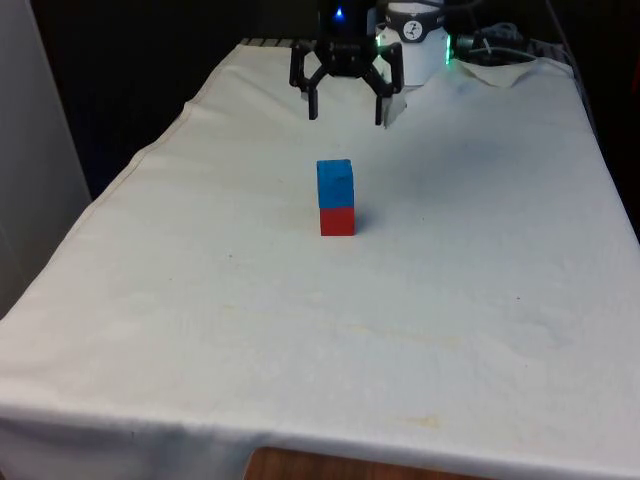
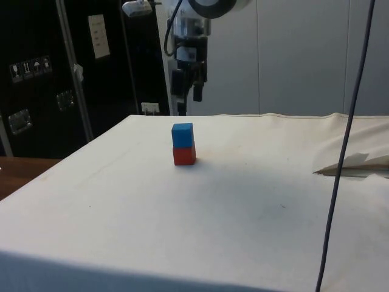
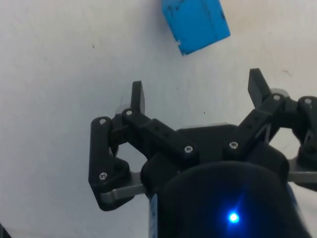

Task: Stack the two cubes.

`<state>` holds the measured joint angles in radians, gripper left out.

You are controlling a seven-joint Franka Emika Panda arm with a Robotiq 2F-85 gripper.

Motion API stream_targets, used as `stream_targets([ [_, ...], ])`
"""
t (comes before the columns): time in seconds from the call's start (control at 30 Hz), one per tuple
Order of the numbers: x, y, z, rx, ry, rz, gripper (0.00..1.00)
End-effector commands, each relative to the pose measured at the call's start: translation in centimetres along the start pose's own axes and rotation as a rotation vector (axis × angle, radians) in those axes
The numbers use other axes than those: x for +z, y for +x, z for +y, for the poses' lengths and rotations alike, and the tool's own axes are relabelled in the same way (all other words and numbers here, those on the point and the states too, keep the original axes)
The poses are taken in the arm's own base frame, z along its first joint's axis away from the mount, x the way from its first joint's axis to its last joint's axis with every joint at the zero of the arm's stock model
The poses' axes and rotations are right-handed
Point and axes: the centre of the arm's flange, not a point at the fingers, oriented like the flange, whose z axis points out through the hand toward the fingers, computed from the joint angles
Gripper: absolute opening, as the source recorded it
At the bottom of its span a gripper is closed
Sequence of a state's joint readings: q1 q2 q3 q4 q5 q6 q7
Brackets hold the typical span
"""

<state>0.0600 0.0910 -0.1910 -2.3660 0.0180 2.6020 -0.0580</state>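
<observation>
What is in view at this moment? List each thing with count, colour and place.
blue cube: one, blue, on top of the red cube, mid-table.
red cube: one, red, on the cloth, under the blue cube.
table cloth: one, white, covering the table.
cable: one, dark, hanging in the foreground of the side view.
cabinets: dark, behind the table in the side view.
gripper: one, black, open, empty, raised above the cloth beyond the stack.

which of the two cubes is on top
The blue cube is on top. It sits directly on the red cube, which rests on the white cloth. The open gripper hangs above and behind, holding nothing.
</observation>
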Motion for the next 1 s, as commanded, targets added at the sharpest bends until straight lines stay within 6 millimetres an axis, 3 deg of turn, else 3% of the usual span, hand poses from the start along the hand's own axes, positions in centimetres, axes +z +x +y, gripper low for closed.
stream_targets([
  [0.0,-0.2,-0.4,-0.1,0.006,-0.006,0.01,1.0],
  [0.4,-0.6,-3.2,-1.2,0.005,0.001,0.021,1.0],
  [0.97,-2.4,-5.6,-2.9,-0.058,0.0,0.035,1.0],
])
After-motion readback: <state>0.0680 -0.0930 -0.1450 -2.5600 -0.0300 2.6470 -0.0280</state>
